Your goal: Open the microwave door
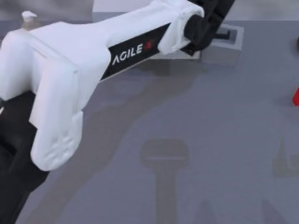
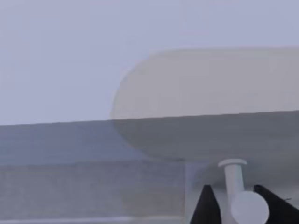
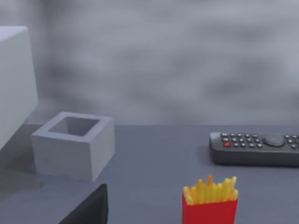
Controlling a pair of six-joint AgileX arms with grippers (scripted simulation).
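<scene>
Microwave [image 3: 14, 79] stands at table [image 1: 210, 140] far edge, door face hidden; left gripper [image 2: 240, 210] reaches there, jaws spread astride white capped peg [image 2: 233, 179]; right arm idle, outside top view.

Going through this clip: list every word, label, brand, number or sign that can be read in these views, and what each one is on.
"AGILE X": white letters with a red X, on the black panel of the left arm in the top view.
Remote control in the right wrist view: its buttons carry no marks that can be read.
Fries carton: plain red, no text showing.
Left wrist view: no text.
</scene>
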